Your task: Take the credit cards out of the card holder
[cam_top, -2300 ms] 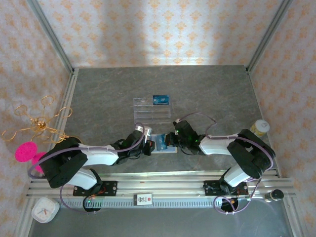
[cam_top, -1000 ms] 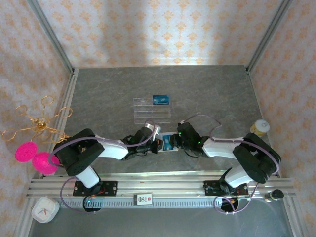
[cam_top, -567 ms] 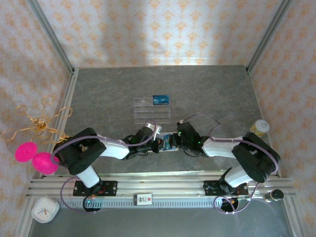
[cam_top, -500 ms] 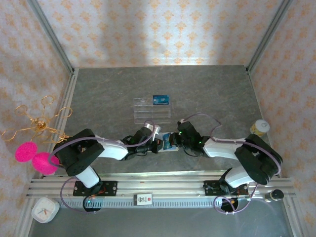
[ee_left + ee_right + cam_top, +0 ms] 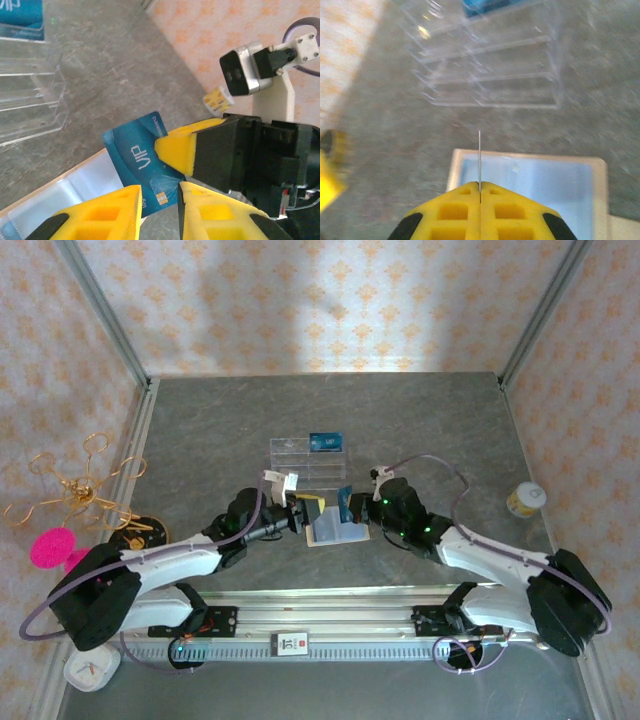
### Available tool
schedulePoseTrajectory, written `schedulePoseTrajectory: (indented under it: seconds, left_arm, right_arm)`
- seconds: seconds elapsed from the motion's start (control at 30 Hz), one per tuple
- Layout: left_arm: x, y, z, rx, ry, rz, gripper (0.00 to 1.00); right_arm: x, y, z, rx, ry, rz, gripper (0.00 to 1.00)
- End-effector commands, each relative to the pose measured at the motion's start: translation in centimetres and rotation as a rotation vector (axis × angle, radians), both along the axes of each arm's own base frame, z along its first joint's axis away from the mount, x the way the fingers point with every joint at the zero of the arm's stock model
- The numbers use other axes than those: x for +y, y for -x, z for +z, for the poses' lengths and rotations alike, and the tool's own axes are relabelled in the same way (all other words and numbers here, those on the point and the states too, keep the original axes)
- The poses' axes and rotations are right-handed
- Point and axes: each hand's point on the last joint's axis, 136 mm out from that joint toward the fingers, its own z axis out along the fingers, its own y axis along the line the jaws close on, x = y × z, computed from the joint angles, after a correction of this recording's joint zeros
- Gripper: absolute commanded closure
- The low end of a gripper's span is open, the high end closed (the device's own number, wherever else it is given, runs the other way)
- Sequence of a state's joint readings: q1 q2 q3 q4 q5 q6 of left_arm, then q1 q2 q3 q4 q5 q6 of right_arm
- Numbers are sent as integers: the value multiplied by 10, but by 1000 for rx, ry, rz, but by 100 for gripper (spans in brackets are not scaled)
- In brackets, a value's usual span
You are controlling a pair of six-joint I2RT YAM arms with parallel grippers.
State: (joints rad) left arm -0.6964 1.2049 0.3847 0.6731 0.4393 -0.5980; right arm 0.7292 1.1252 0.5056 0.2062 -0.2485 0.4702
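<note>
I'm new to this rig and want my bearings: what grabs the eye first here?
The right end effector pinching a flat blue plastic card over the open beige folding card holder, mid-table. Behind it, a clear plastic compartment tray holds another blue card.

The stone-look worktop (image 5: 430, 430) is grey with marbled veining, and the walls (image 5: 330, 300) around it carry pale peach wallpaper with a repeating orange floral motif. The flat rectangular credit card (image 5: 131, 150) is deep blue with white "VIP" lettering. The small folding card holder (image 5: 330, 532) is beige with pale bluish inner pockets, the plastic compartment tray (image 5: 300, 472) is clear with a second blue card (image 5: 326, 442) in it, and both the left pincer (image 5: 160, 200) and the right pincer (image 5: 479, 192) have bright yellow fingers on black bodies.
</note>
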Motion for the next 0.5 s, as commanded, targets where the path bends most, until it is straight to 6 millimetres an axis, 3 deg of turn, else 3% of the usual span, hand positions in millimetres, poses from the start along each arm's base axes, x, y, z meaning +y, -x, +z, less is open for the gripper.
schedulePoseTrajectory:
  seconds: [0.0,0.1,0.17,0.47]
  left_arm:
    - [-3,16,40,-93,174,-84,72]
    - [4,25,66,-156,288,-103,68]
    - [6,29,78,-187,325,-112,68]
    - [16,49,110,-268,459,-164,59]
  right_arm:
    - [20,11,69,-177,-247,119,100]
    - [23,24,105,-254,-408,176,100]
    - [25,27,116,-273,-449,194,100]
    - [31,43,145,-324,-594,281,100]
